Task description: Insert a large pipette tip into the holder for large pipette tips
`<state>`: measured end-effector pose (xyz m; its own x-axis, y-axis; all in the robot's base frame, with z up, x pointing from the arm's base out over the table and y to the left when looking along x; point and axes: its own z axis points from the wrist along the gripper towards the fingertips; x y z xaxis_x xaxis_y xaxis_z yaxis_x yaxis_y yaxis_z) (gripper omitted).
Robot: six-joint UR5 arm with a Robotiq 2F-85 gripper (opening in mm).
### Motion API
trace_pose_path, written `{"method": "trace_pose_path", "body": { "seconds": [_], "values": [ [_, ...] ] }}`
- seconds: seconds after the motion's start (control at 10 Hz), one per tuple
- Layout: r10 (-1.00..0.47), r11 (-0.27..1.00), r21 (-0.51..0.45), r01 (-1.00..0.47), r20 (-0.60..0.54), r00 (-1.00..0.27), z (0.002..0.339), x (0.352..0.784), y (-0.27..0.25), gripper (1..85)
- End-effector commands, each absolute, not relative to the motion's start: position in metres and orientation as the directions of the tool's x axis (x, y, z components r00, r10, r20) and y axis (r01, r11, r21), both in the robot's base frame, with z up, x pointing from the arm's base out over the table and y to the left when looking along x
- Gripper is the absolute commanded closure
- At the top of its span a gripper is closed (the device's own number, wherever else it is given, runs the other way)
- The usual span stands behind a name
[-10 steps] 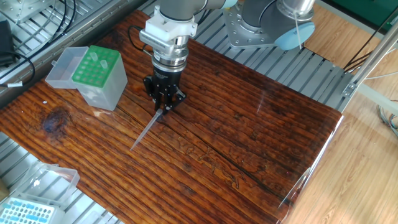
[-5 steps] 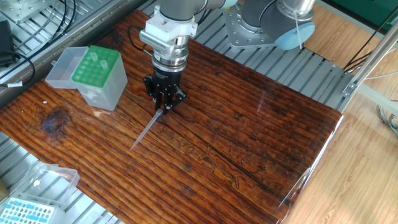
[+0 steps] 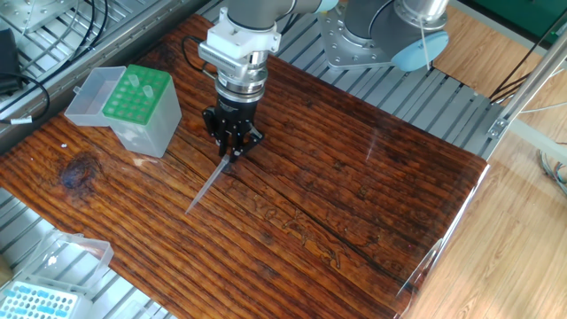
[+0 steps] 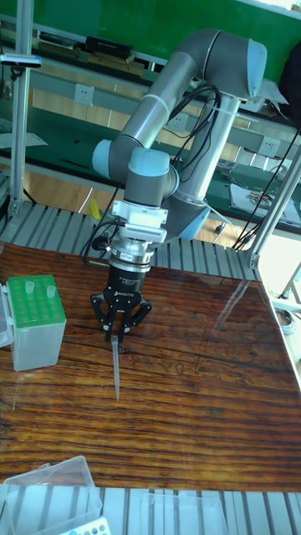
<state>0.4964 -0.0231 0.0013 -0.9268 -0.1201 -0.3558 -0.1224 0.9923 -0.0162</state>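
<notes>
Claw (image 3: 232, 152) around slim translucent tapered tip (image 3: 206, 187)

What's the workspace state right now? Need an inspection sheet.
Surface: dark wooden tabletop, glossy, grooved grain.
Job's things: large pipette tip slanting down, wide end at the claw, point at or just above the wood; green-rack holder, lid open, two tips already standing in it.
Clutter: blue-rack tip box at the near left corner.
Grippers: claw partly open around the tip's wide end.
Cables: black cables on the metal frame, far left.
Surroundings: aluminium frame, benches behind.
</notes>
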Motion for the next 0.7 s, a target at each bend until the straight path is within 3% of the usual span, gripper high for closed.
{"method": "trace_pose_path", "body": {
  "seconds": [0.0,0.6],
  "values": [
    [-0.106,0.994,-0.002,-0.113,-0.371,-0.923,0.0030,0.5007,-0.0229,56.7],
    [-0.106,0.994,-0.005,-0.113,-0.382,-0.918,0.0040,0.5037,-0.0236,58.0]
  ]
}}
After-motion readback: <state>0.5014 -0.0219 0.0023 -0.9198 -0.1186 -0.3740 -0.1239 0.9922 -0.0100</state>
